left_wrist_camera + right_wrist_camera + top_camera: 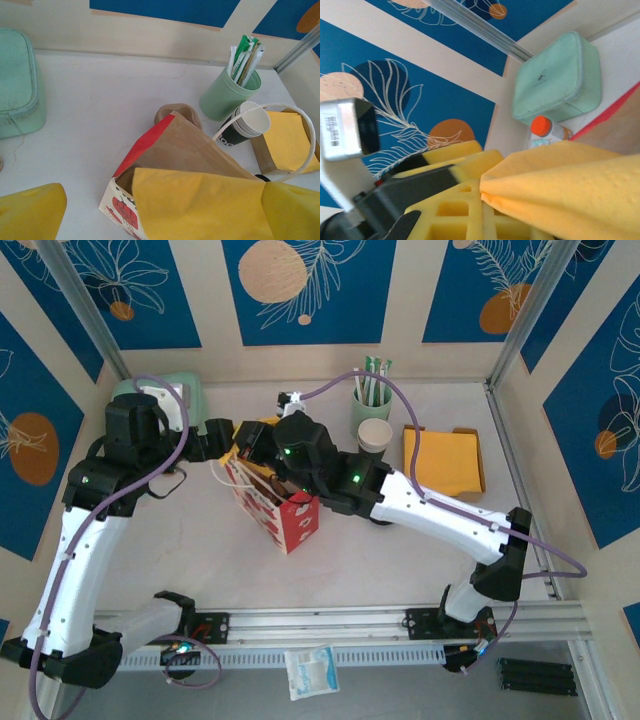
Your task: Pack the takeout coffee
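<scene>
The red-and-white paper bag [278, 508] stands open mid-table, its brown inside [190, 150] facing the left wrist camera. A yellow napkin [200, 205] drapes over the bag's mouth, and my right gripper [487, 210] is shut on its corner above the bag [262, 440]. My left gripper [162, 212] is beside it [238, 445], open, fingers wide apart. The takeout coffee is hidden. A black sliver [260, 177] shows by the bag's right side; I cannot tell what it is.
Behind the bag lies a tan-brown moulded piece [177, 111]. A mint-green cup of sticks [370, 405], a black-sided paper cup [375, 435] and a tray of yellow napkins [445, 460] stand at the back right. A mint pouch [185, 395] and an orange-capped bottle [547, 127] are at the back left.
</scene>
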You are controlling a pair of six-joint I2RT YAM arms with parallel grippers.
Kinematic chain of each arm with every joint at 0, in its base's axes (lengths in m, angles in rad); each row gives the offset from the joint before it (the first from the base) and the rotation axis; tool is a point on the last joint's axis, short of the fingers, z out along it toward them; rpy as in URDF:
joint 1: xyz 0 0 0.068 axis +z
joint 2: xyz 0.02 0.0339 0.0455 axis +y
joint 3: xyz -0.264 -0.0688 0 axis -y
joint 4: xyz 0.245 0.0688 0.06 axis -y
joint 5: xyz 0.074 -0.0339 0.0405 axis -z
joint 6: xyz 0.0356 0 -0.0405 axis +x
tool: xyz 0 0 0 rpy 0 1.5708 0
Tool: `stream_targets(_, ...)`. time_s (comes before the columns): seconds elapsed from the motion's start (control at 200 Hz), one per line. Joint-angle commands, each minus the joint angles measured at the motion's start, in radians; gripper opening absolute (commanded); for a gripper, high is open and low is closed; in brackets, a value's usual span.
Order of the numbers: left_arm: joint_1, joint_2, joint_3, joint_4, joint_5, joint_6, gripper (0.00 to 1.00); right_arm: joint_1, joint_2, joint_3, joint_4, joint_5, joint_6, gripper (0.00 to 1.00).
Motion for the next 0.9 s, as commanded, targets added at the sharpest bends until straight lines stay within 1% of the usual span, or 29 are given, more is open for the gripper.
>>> stream_targets(0.0, 0.01, 0.001, -0.001, 0.024, 0.002, 0.019, 1.0, -0.018, -0.032, -0.031, 0.024, 0.03, 0.019, 0.0)
stream_targets(0.13, 0.01, 0.003, 0.002, 0.025, 0.002, 0.015, 1.0, -0.04, -0.03, -0.039, 0.023, 0.001, 0.021, 0.01)
stream_targets(0.195, 0.009, 0.005, 0.005, 0.025, 0.004, 0.013, 1.0, -0.049, -0.029, -0.04, 0.021, -0.018, 0.023, 0.12)
stream_targets(0.24, 0.01, 0.007, 0.007, 0.026, 0.005, 0.011, 1.0, -0.054, -0.029, -0.043, 0.021, -0.029, 0.024, 0.25)
stream_targets(0.265, 0.01, 0.007, 0.009, 0.026, 0.006, 0.01, 1.0, -0.056, -0.031, -0.042, 0.022, -0.035, 0.024, 0.31)
stream_targets(0.335, 0.01, 0.011, 0.015, 0.024, 0.01, 0.008, 1.0, -0.06, -0.032, -0.039, 0.018, -0.042, 0.021, 0.43)
stream_targets(0.365, 0.01, 0.013, 0.019, 0.022, 0.011, 0.008, 0.99, -0.061, -0.032, -0.038, 0.016, -0.043, 0.019, 0.47)
stream_targets(0.465, 0.009, 0.017, 0.026, 0.022, 0.014, 0.005, 0.99, -0.065, -0.037, -0.036, 0.008, -0.051, 0.019, 0.53)
stream_targets(0.655, 0.01, 0.024, 0.04, 0.022, 0.016, 0.0, 0.99, -0.068, -0.046, -0.038, 0.002, -0.072, 0.018, 0.57)
stream_targets(0.895, 0.009, 0.038, 0.077, 0.013, -0.005, 0.005, 0.99, -0.07, -0.087, -0.024, -0.033, -0.127, -0.035, 0.67)
